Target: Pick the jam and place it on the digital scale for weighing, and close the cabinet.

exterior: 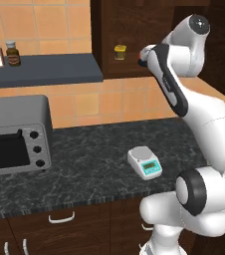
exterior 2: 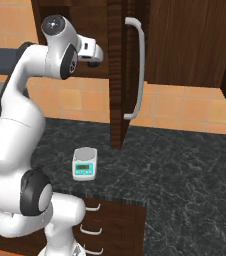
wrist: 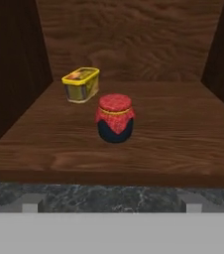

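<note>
Red-lidded jam (wrist: 115, 119) sits upright on the wooden shelf inside the cabinet (wrist: 134, 44), just in front of a yellow tub (wrist: 82, 84), while the gripper (wrist: 112, 204) faces it with fingers spread wide and empty, and the digital scale (exterior: 144, 162) waits down on the dark counter (exterior: 94, 159).

- A kitchen: dark marble worktop (exterior: 94, 154), orange tiled wall (exterior: 99, 102).
- Toaster oven (exterior: 15, 142) at 9 o'clock.
- Wooden cabinet (exterior 2: 185, 40) at 12, drawers (exterior 2: 115, 225) below.

Open shelf space around jam (wrist: 115, 119), yellow tub (wrist: 81, 85) behind-left.
</note>
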Tool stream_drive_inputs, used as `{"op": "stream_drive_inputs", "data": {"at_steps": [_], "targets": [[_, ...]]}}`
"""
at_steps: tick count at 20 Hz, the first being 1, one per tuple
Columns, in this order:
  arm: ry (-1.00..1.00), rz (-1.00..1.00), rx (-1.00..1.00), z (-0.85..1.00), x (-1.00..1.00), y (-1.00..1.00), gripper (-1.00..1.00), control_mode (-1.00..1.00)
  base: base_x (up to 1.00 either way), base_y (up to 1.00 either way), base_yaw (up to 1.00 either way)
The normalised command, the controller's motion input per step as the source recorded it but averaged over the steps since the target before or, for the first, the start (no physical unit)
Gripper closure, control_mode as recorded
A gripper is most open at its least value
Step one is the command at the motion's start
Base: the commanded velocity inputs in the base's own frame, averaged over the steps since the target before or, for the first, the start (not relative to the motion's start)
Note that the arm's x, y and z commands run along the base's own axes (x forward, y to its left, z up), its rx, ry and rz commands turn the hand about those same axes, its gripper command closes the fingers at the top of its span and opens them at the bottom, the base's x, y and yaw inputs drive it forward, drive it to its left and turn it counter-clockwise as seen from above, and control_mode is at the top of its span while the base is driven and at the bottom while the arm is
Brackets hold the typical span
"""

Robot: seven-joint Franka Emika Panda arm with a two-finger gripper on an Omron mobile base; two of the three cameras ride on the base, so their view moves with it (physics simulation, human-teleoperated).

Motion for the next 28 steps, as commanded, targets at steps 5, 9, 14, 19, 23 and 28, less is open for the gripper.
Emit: {"op": "stream_drive_inputs", "data": {"at_steps": [5,9,14,19,23,28], "targets": [[0.0,0.0,0.0,-0.08,0.67,0.01,-1.0,-1.0,0.0,0.0,0.0],[0.0,0.0,0.0,-0.18,0.52,0.04,-1.0,-1.0,0.0,0.0,0.0],[0.0,0.0,0.0,-0.11,0.49,0.0,-1.0,-1.0,0.0,0.0,0.0],[0.0,0.0,0.0,-0.05,0.45,0.0,-1.0,-1.0,0.0,0.0,0.0],[0.0,0.0,0.0,-0.07,0.37,0.0,-1.0,-1.0,0.0,0.0,0.0],[-0.01,0.0,0.0,-0.17,0.29,0.0,1.0,-1.0,0.0,0.0,0.0]]}}
